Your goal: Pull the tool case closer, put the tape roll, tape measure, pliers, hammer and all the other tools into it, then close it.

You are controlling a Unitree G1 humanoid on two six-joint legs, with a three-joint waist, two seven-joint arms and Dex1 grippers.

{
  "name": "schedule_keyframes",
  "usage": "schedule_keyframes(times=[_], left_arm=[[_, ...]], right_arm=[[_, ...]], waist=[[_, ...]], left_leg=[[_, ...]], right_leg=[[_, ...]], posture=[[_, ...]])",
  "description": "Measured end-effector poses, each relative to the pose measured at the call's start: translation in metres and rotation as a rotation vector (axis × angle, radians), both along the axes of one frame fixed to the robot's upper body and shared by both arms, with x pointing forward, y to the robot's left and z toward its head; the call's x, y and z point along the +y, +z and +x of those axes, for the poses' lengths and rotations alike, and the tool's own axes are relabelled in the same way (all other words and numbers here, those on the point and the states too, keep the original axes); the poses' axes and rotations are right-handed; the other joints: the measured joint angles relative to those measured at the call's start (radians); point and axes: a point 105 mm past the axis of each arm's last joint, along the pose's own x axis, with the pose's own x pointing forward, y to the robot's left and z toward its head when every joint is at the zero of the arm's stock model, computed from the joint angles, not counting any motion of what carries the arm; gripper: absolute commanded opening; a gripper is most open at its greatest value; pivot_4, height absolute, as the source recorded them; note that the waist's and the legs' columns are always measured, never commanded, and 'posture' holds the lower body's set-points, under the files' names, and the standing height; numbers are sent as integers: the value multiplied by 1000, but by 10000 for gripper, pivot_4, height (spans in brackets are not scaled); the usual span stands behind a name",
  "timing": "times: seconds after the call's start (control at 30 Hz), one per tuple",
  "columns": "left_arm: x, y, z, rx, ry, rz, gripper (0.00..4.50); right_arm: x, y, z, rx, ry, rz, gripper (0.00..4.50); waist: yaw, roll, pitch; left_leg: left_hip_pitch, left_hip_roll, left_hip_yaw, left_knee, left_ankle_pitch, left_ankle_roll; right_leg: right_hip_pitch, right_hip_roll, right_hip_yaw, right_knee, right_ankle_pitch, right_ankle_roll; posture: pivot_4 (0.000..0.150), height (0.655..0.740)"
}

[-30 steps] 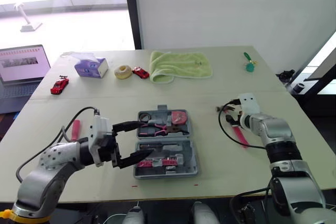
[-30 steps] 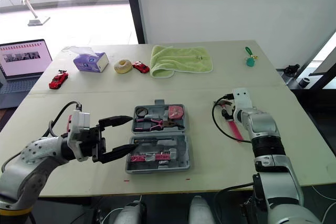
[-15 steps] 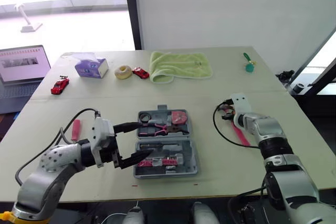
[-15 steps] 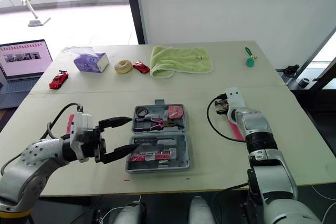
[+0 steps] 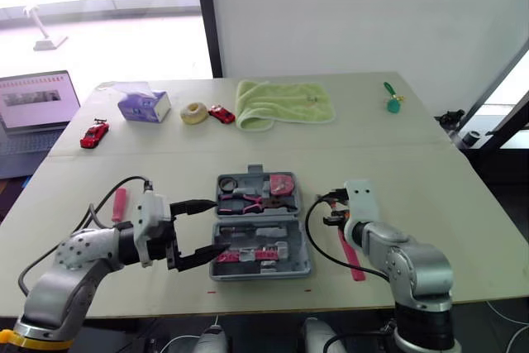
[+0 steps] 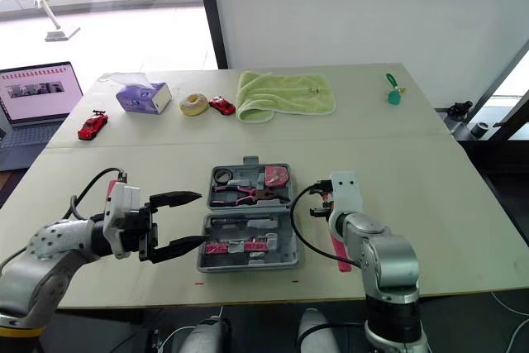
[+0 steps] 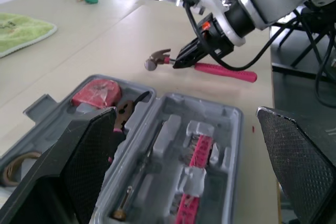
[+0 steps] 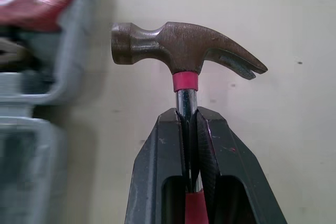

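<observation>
The grey tool case (image 5: 304,264) lies open at the table's middle. It holds a black ring, a red tape measure (image 5: 281,183), pliers (image 5: 252,202) and pink bits. My right gripper (image 8: 191,124) is shut on the neck of the pink-handled hammer (image 8: 184,48), just below its head. The hammer (image 5: 352,255) is just right of the case, its head near the case's right edge. My left gripper (image 5: 219,226) stands open at the case's left edge, holding nothing. A pink-handled tool (image 5: 119,202) lies on the table further left.
Along the far side lie a green towel (image 5: 283,103), a beige tape-like roll (image 5: 194,112), a tissue box (image 5: 143,107), two red toy cars (image 5: 221,114) (image 5: 93,134) and a green item (image 5: 392,103). A laptop (image 5: 33,109) stands beyond the left edge.
My right gripper has shut on the hammer and carried it left and nearer, up to the case's right side. My left gripper has drawn back slightly to the left.
</observation>
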Motion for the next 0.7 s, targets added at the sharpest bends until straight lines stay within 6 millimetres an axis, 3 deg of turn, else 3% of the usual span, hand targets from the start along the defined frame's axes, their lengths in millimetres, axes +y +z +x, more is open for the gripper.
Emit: schedule_keyframes(times=[0.13,0.37,0.4,0.63,0.7], left_arm=[[7,-3,1,-23,1,23,45000],[11,-7,1,-44,2,36,45000],[11,-7,0,-45,2,38,45000],[13,-12,-2,-41,6,55,45000],[13,-13,-2,-40,9,55,45000]], right_arm=[[-6,-24,-16,72,-33,-49,406],[-6,-30,-8,30,-32,-55,406],[-6,-30,-7,25,-37,-49,9637],[-14,-26,-5,19,-94,8,42832],[-24,-19,-12,33,-102,-4,44635]], waist=[[1,0,0],[-6,-3,-2],[-6,-4,-3],[0,-4,-2],[1,-2,-1]], left_leg=[[-1,0,0,0,0,0],[2,0,0,0,0,0],[2,0,0,0,0,0],[1,0,0,0,0,0],[0,0,0,0,0,0]], right_leg=[[0,0,0,-1,0,0],[2,0,0,-1,0,0],[3,0,0,-1,0,0],[2,0,0,-1,0,0],[1,0,0,-2,0,0]], posture=[[1500,7400],[1500,7400],[1500,7400],[1500,7400],[1500,7400]])
